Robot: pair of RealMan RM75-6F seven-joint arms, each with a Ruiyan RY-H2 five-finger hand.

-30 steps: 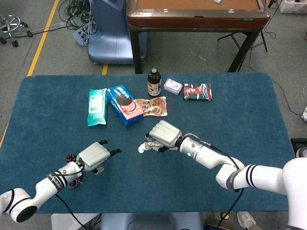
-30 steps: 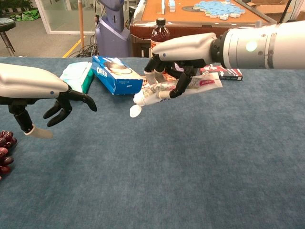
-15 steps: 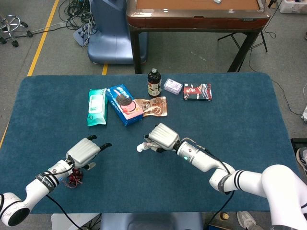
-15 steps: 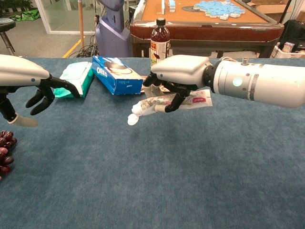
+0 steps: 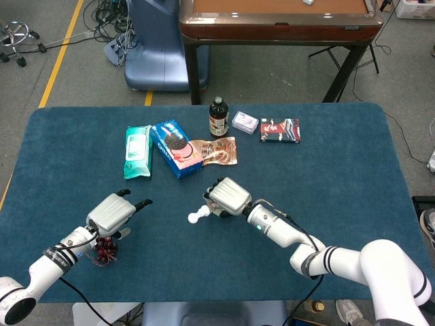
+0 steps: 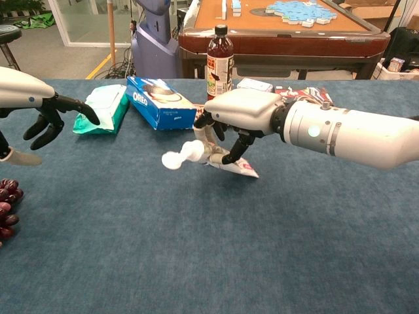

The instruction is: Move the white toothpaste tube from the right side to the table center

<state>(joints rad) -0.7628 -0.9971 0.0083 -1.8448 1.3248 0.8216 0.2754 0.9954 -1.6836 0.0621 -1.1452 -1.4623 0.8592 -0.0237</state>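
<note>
Toothpaste tube is sitting in the right hand, fingers wrapping its body, cap pointing left, near the middle of the tabletop. A level lowering before loosening looks wise. Left hand is hovering with fingers apart, holding nothing.

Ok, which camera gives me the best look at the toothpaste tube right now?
The chest view: the toothpaste tube shows side-on under the right hand, white cap pointing left and crimped end visible. In the head view the hand covers the body; only the cap end sticks out.
</note>
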